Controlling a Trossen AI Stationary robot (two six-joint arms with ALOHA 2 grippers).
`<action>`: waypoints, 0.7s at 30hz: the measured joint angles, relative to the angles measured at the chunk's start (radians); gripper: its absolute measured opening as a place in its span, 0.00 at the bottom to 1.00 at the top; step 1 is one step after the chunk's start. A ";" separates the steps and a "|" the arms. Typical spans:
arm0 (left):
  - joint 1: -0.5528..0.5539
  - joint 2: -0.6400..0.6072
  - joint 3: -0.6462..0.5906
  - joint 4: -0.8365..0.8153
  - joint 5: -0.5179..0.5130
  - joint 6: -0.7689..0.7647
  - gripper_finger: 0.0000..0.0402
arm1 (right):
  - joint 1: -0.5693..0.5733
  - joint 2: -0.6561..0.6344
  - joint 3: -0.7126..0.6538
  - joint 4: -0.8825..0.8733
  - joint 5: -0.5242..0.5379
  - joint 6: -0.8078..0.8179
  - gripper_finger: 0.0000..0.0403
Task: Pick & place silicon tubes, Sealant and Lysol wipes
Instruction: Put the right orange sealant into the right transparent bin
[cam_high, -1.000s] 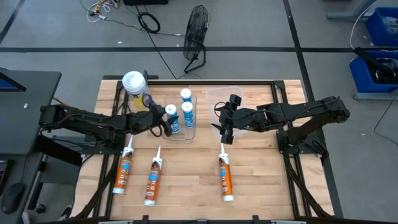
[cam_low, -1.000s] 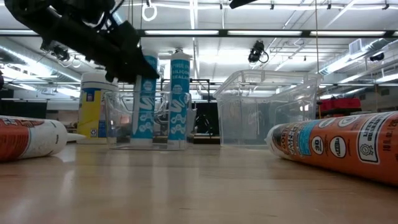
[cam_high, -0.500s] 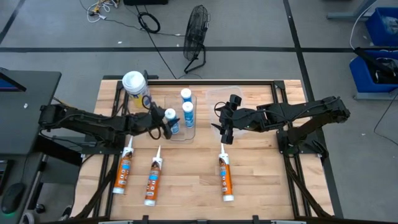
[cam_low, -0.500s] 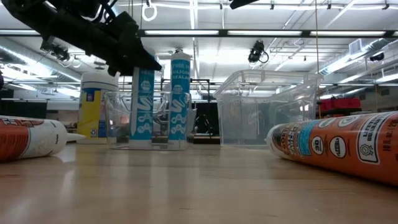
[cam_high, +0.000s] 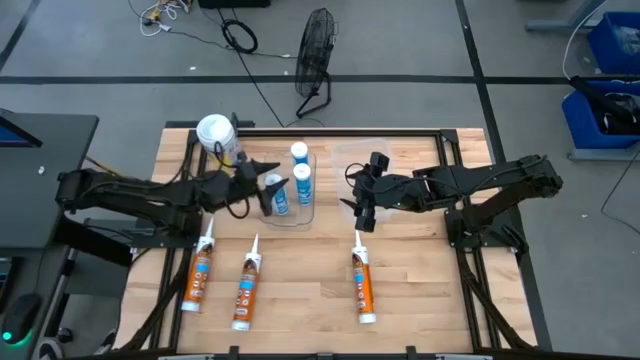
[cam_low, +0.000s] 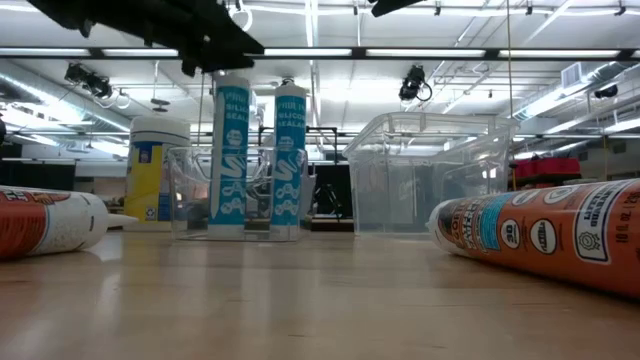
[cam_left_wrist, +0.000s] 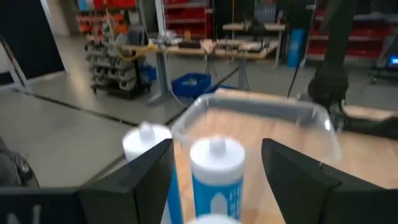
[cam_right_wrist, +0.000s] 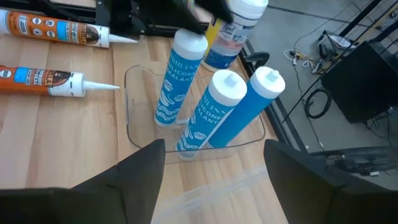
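Three slim white-and-blue silicone tubes (cam_high: 275, 192) (cam_high: 303, 183) (cam_high: 298, 153) stand upright on their bases in a small clear bin (cam_high: 290, 217). My left gripper (cam_high: 262, 187) is open and empty, just above the near-left tube (cam_low: 228, 150), with its fingers either side of the tube tops (cam_left_wrist: 214, 158). The Lysol wipes canister (cam_high: 215, 133) stands at the far left, behind the bin. Three orange sealant tubes (cam_high: 200, 272) (cam_high: 247, 285) (cam_high: 362, 282) lie on the table nearer me. My right gripper (cam_high: 360, 207) is open and empty, right of the bin.
A larger clear bin (cam_low: 420, 170) stands at the far middle of the table, under my right arm. The orange tube (cam_low: 550, 235) lies below my right gripper. A floor fan (cam_high: 315, 50) stands beyond the far edge. Bare wood lies between the orange tubes.
My left gripper has stayed open and gone up to near the top of the near-left white-and-blue tube. The tube stays standing upright in the small clear bin.
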 joint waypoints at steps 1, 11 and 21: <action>0.000 -0.007 0.009 0.001 -0.001 0.013 0.62 | 0.000 0.000 0.000 -0.004 -0.001 0.008 0.69; -0.050 -0.060 0.069 0.040 0.009 0.177 0.62 | 0.000 0.000 0.000 -0.074 -0.180 0.207 0.69; -0.192 -0.060 0.068 0.118 0.154 0.273 0.62 | 0.034 0.000 0.000 -0.221 -0.342 0.558 0.69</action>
